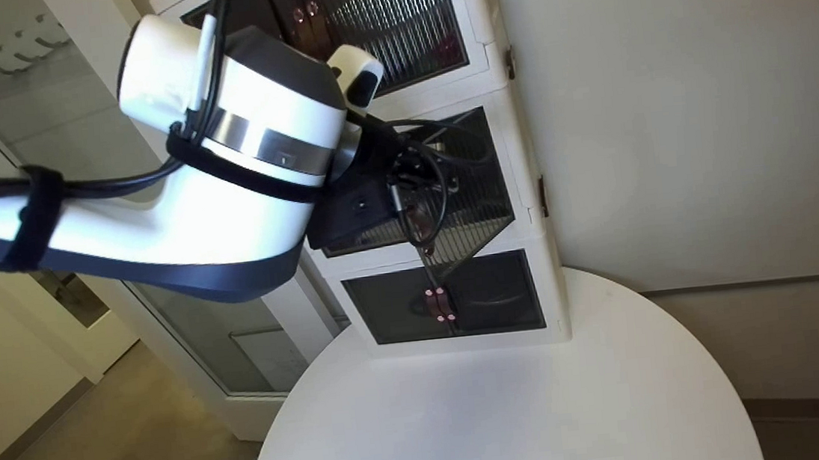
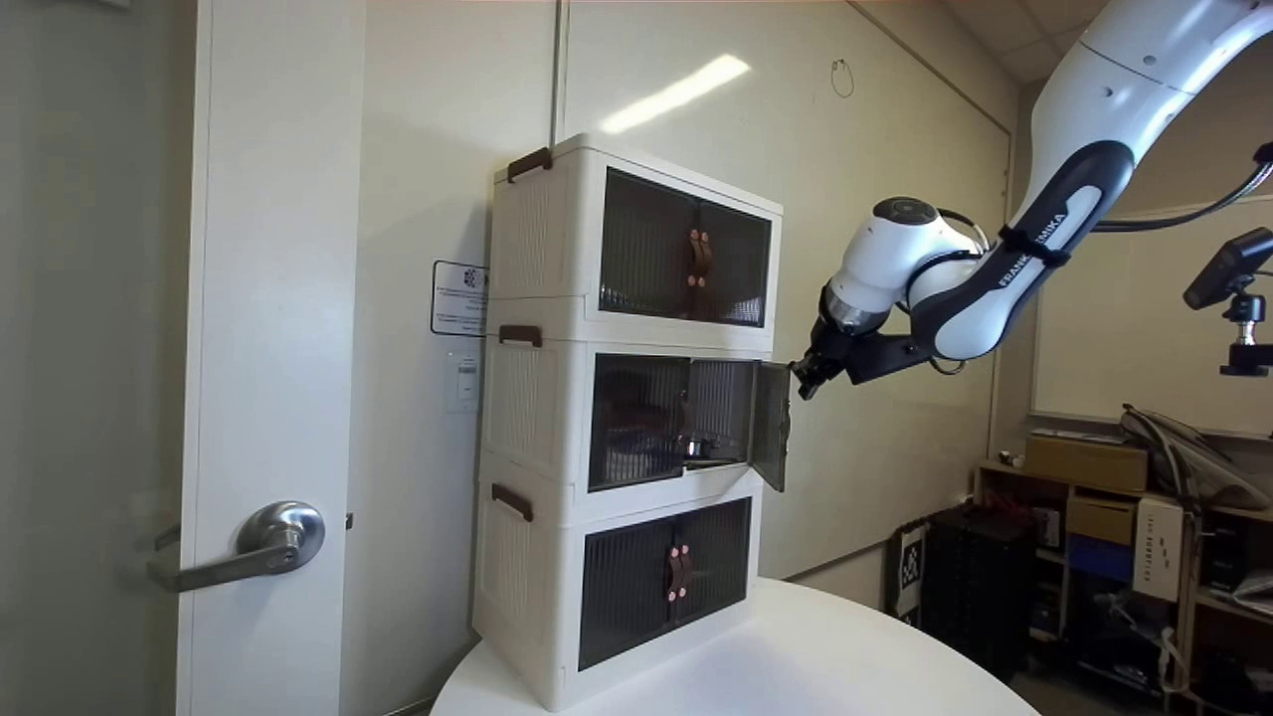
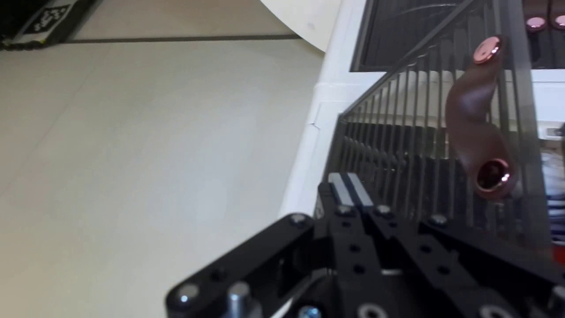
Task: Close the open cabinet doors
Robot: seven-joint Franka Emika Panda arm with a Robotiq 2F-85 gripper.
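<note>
In both exterior views, one door (image 2: 770, 428) of the white cabinet (image 2: 532, 413) is seen swung outward from the middle tier, while the upper doors (image 2: 646, 249) and lower doors (image 2: 627, 597) are closed. The gripper (image 3: 350, 189) is positioned just beside this door, on the side that bears the brown handle (image 3: 468, 110), with its fingers (image 3: 341, 190) together. In the wrist view, the fingertips are seen in front of the door's hinged side, apart from the handle; whether the door is touched cannot be told from these angles.
</note>
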